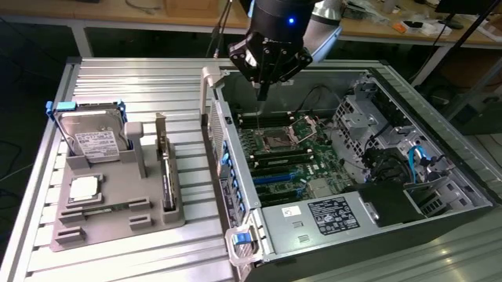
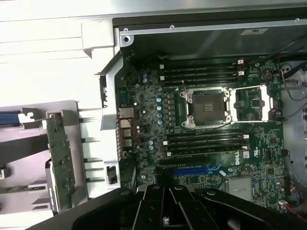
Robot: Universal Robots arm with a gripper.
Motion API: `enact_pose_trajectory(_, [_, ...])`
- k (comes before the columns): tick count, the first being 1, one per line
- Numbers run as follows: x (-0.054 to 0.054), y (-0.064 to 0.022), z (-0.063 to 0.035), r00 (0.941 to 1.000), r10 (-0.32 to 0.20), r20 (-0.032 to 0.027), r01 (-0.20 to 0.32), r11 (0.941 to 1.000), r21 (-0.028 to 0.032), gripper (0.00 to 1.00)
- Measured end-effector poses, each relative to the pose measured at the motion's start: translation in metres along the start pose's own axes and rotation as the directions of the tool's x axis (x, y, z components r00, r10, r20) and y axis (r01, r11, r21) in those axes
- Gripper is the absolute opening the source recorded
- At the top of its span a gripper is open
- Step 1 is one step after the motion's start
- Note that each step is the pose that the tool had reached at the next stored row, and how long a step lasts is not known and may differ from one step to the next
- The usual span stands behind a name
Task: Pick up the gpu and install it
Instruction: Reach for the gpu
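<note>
The gpu [image 1: 167, 182] stands on its long edge in a slot of a grey holder [image 1: 117, 220]. The holder lies on a ribbed metal table [image 1: 133, 76]. In the exterior view, with twelve o'clock at the picture's far edge, the card's long axis runs nearly from twelve to six o'clock and its flat faces look toward three and nine. The twelve o'clock end carries the bracket. In the wrist view the gpu [image 2: 60, 153] shows as a narrow green board lying alongside the case's rear wall, with a gap between them.

At about ten o'clock from the card, a silver hard drive [image 1: 94, 138] in a blue-edged frame leans in the same holder. A small square silver chip [image 1: 84, 189] lies flat at nine o'clock from the card. At three o'clock from the holder, an open computer case [image 1: 439, 135] lies on its side, showing the motherboard [image 1: 294, 161] and the open processor socket [image 1: 281, 136]. Wooden benches [image 1: 157, 12] cross the room at twelve o'clock.

The arm comes down from twelve o'clock with its wrist vertical. The gripper [image 1: 263, 94] points straight down over the far part of the motherboard, above the board and touching nothing. Its fingers are pressed together and hold nothing. The gpu lies at about eight o'clock from it, well apart. In the wrist view the gripper [image 2: 165, 211] hangs over the blue expansion slot [image 2: 192, 170].
</note>
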State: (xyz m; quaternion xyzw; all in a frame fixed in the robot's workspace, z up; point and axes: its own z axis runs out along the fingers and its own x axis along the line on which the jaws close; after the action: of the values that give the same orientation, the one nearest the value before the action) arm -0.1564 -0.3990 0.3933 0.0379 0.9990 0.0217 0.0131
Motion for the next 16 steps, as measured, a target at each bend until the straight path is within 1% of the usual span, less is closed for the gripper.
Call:
enact_pose_trajectory(5, [0.015, -0.0012, -0.0004, 1.0, 0.0, 0.0, 0.0, 1.0, 0.0, 0.11])
enact_pose_trajectory(7, [0.024, -0.0019, -0.0007, 1.0, 0.0, 0.0, 0.0, 1.0, 0.0001, 0.11])
enact_pose_trajectory(9, [0.029, -0.0024, -0.0008, 1.0, 0.0, 0.0, 0.0, 1.0, 0.0, 0.11])
enact_pose_trajectory(11, [0.037, -0.0032, -0.001, 1.0, -0.004, -0.0001, 0.004, 1.0, -0.0001, 0.11])
enact_pose_trajectory(16, [0.045, -0.0039, -0.0013, 0.9998, -0.019, -0.0008, 0.019, 0.9998, -0.0005, 0.11])
